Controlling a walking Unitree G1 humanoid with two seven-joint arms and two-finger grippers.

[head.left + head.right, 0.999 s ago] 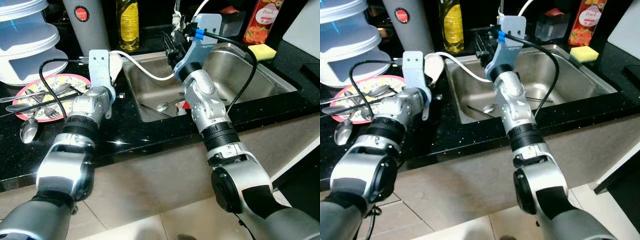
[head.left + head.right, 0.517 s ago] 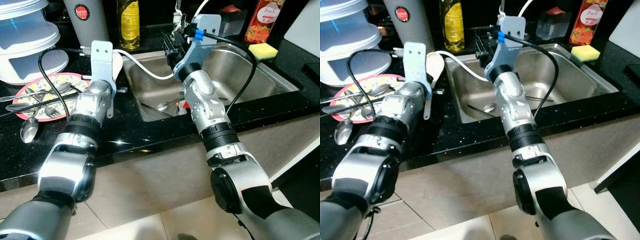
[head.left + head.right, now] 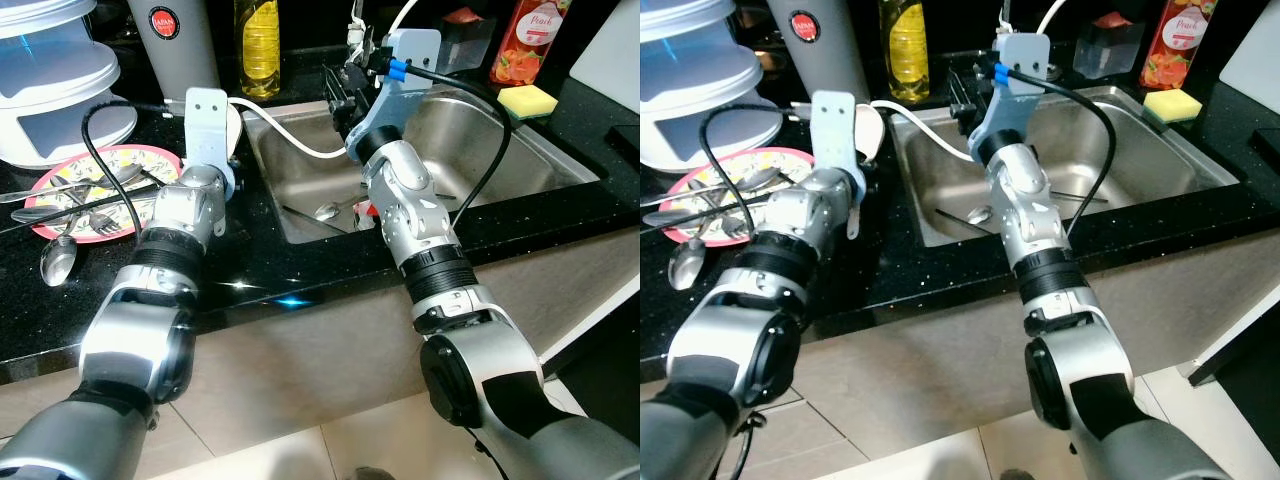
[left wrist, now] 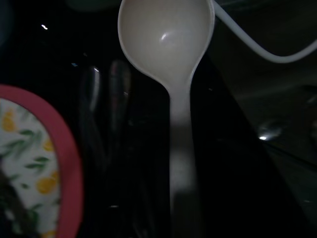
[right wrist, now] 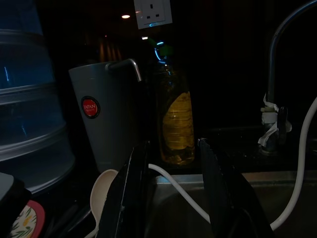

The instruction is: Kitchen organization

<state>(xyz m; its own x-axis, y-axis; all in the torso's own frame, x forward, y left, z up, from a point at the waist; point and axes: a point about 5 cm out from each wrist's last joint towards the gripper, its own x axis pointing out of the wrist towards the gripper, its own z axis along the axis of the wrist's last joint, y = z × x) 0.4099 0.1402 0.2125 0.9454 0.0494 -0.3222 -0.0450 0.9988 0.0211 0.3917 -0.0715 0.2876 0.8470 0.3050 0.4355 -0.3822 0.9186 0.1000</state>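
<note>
A white spoon [image 4: 166,34] points its bowl toward the sink's left rim. Its handle runs back between the fingers of my left gripper [image 3: 855,140], which is shut on it just above the black counter [image 3: 260,270]. The spoon's bowl [image 5: 101,196] is also in the right wrist view. My right gripper [image 5: 171,188] hovers over the back left corner of the steel sink [image 3: 520,150], open with nothing between its fingers [image 5: 130,193]. A red-rimmed patterned plate [image 3: 60,175] holding several pieces of cutlery lies left of the left arm.
A loose metal spoon [image 3: 58,260] lies on the counter in front of the plate. Another spoon [image 3: 325,211] lies in the sink. Stacked plastic containers [image 3: 50,90], a grey jug [image 3: 175,45], an oil bottle [image 3: 255,45], a juice bottle [image 3: 525,40] and a yellow sponge [image 3: 525,100] line the back.
My left wrist has shifted slightly right and farther back toward the sink's left rim, the white spoon going with it. The right arm has stayed put.
</note>
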